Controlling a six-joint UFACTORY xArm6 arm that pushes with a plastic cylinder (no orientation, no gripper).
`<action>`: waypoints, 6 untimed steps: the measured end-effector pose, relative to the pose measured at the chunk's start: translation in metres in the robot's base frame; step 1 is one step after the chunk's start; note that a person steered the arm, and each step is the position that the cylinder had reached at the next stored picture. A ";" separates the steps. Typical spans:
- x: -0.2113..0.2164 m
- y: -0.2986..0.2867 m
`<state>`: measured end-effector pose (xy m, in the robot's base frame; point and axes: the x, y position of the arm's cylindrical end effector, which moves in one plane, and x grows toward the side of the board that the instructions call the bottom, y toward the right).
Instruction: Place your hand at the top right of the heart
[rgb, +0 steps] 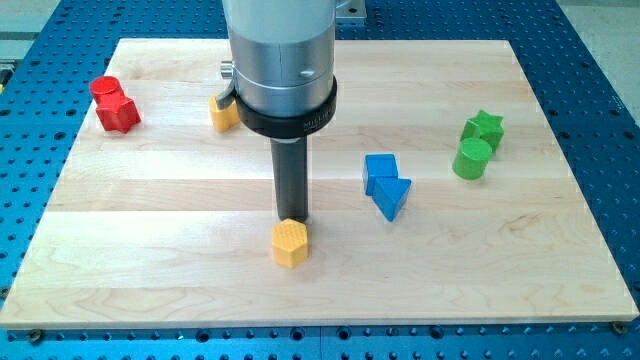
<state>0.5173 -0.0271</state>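
Yellow and half hidden behind the arm, the seeming heart block (221, 113) lay on the pale wooden surface (150, 250), in the view up and left of my tip (292, 218), a bare rod end with no claw, which touched the yellow hexagon block (290, 244).

bench (200, 290): pale wood with lengthwise grain bands
red blocks (114, 104): bright red
yellow hexagon block (290, 243): yellow
yellow block (222, 112): yellow
blue blocks (385, 185): blue
green star block (484, 127): green
green round block (472, 158): green
rod (292, 180): dark grey
frame (40, 100): blue, dotted with holes
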 end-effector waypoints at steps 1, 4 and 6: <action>0.033 -0.008; -0.146 0.023; -0.209 -0.073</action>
